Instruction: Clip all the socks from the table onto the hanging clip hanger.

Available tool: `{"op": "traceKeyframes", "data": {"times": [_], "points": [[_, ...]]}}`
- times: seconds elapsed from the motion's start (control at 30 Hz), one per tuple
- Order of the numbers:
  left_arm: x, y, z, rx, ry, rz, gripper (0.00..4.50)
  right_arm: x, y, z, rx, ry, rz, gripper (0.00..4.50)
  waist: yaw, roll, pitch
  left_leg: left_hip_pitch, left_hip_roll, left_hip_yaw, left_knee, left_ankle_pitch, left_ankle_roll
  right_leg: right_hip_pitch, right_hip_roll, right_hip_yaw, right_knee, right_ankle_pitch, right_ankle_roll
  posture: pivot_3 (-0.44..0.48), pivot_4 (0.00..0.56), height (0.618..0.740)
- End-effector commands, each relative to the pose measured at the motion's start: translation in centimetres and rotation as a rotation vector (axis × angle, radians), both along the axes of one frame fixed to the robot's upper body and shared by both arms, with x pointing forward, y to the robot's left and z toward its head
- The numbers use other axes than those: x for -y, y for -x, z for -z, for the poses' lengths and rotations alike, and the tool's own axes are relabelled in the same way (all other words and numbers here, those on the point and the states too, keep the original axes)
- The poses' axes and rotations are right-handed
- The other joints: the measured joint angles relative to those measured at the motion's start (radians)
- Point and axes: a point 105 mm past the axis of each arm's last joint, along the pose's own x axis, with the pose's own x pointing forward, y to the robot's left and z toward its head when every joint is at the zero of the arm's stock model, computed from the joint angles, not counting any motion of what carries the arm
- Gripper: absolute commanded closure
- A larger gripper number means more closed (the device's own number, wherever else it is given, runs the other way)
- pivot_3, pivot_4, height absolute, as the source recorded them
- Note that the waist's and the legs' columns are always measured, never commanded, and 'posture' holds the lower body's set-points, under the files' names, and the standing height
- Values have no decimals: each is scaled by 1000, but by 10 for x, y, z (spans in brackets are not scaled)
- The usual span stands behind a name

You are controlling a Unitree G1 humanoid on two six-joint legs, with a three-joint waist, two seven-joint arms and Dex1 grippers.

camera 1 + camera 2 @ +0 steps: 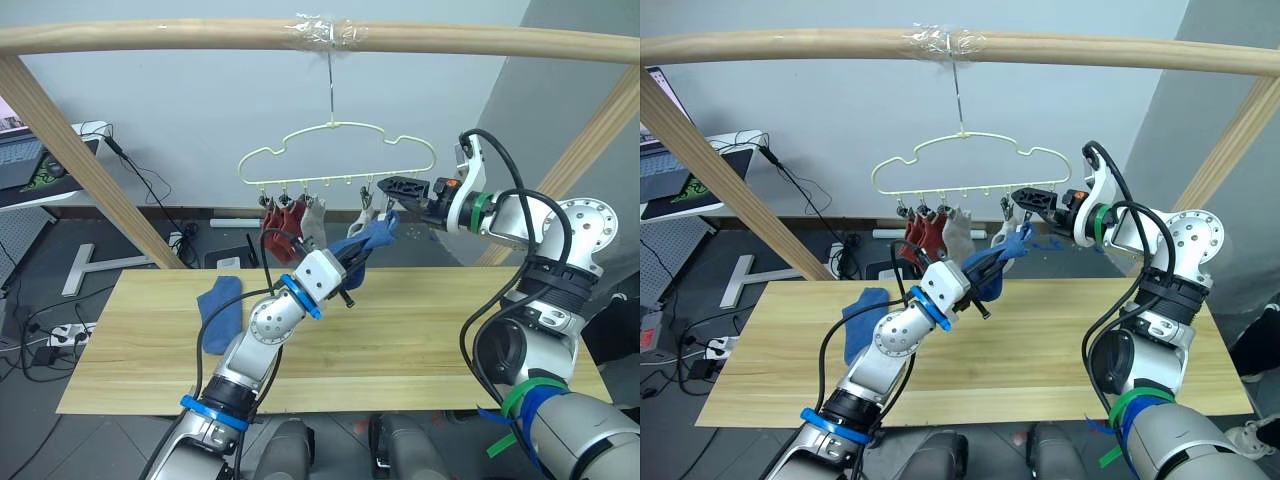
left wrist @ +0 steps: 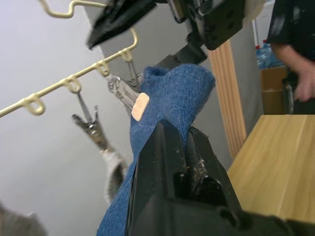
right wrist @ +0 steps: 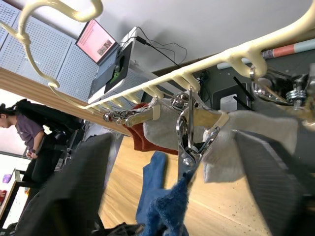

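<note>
Blue sock (image 1: 372, 240) held up at the hanger (image 1: 340, 160), top edge already gripped in a clip (image 3: 189, 140) near the hanger's R end. L tool (image 1: 352, 262) clamped shut on sock. R tool (image 1: 392, 188) up beside that clip; fingers spread wide in wrist view, so open.

To do well, I'd say: R pinches clip open, L feeds sock hem fully between clip jaws, R lets go before L does. Keep hanger from swinging.

Two red, two grey socks already clipped. Other blue sock (image 1: 220, 310) lies on bench (image 1: 420, 330).
</note>
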Motion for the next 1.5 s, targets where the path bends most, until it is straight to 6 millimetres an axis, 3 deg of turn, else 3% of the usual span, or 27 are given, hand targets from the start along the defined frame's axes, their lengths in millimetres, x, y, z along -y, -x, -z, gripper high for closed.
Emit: {"op": "traceKeyframes", "data": {"times": [0.03, 0.17, 0.3, 0.37, 0.43, 0.57, 0.67, 0.8, 0.87, 1.03, 1.13, 1.27, 1.4, 1.5], "points": [[11, 2, -6, -24, 41, 50, 4500, 12, 4, -31, 140, -18, 25, 41, 0, 0, 0, 0, 0, 0, 0, 0, 0, 0, 0, 0, 0, 0, 0, 9, 152, 740], [26, 0, 1, -91, 34, 90, 4500, 34, 3, -30, 297, 208, 166, 41, 3, 0, 0, -1, -1, 0, 0, 0, 0, 0, 1, -1, -1, 0, 0, 2, 154, 740], [29, -3, 1, -157, 89, 92, 4500, 36, 6, -29, 393, 299, 172, 41, -8, 0, 0, 0, -1, 4, 0, 0, 0, 0, 1, 0, -1, 0, 1, 2, 154, 740], [33, -5, 11, -326, 160, 122, 4500, 36, 8, -30, 483, 378, 177, 41, -11, 1, 0, 0, 0, 5, 0, 0, 0, 0, 1, 1, -1, 0, 1, -20, 156, 740], [35, -7, 16, -464, 249, 143, 3958, 41, 7, -27, 541, 408, 241, 0, -17, 1, 0, 0, 0, 4, 1, 0, 0, 0, 3, 0, 0, 0, 1, -20, 156, 740], [28, -11, 15, -475, 242, 117, 2755, 49, 5, -11, 557, 466, 329, 0, -27, 1, 0, 1, 1, 4, 1, 0, 0, 0, 4, 1, 0, -3, 6, -25, 159, 740], [18, -14, 18, -488, 237, 85, 1901, 41, 9, -7, 715, 575, 321, 0, -29, 1, 0, 1, 1, 5, 2, 0, 0, 0, 5, 4, 0, -3, 6, -27, 163, 740], [9, -16, 22, -459, 193, 39, 592, 35, 11, 9, 687, 498, 357, 0, -31, 0, 0, 3, 1, 8, 1, 0, 0, 0, 5, 7, 1, -3, 6, -10, 170, 740], [3, -13, 20, -452, 186, 45, 18, 30, 13, 11, 779, 566, 351, 0, -29, 0, 0, 3, 1, 8, 2, 0, 0, 0, 5, 8, 1, -3, 6, -10, 170, 740], [-37, -6, 6, -418, 177, -21, 18, 18, 13, 11, 823, 501, 457, 0, -33, 0, 0, 4, 2, 9, 1, 0, 0, 0, 5, 11, 1, -2, 6, 16, 177, 740], [-51, -2, 0, -409, 158, -34, 0, 9, 11, 19, 843, 535, 446, 639, -28, 0, 0, 5, 3, 7, 1, 0, 0, 0, 5, 10, 2, -2, 6, 16, 177, 740], [-66, -3, -16, -378, 152, -56, 0, 4, 8, 22, 821, 526, 460, 2082, -22, 0, 0, 6, 1, 8, 2, 0, 0, 1, 5, 10, 1, -2, 6, 43, 182, 740], [-77, -3, -36, -333, 162, -74, 0, -6, 6, 23, 815, 498, 456, 2082, -22, 0, 0, 5, 1, 9, 1, 0, 0, 1, 5, 10, 0, -2, 6, 63, 186, 740], [-75, 0, -42, -325, 168, -64, 0, -11, 4, 25, 804, 490, 463, 2674, -21, 0, 0, 5, 2, 7, 1, 0, 0, 1, 5, 10, 0, 0, 2, 63, 186, 740]]}}
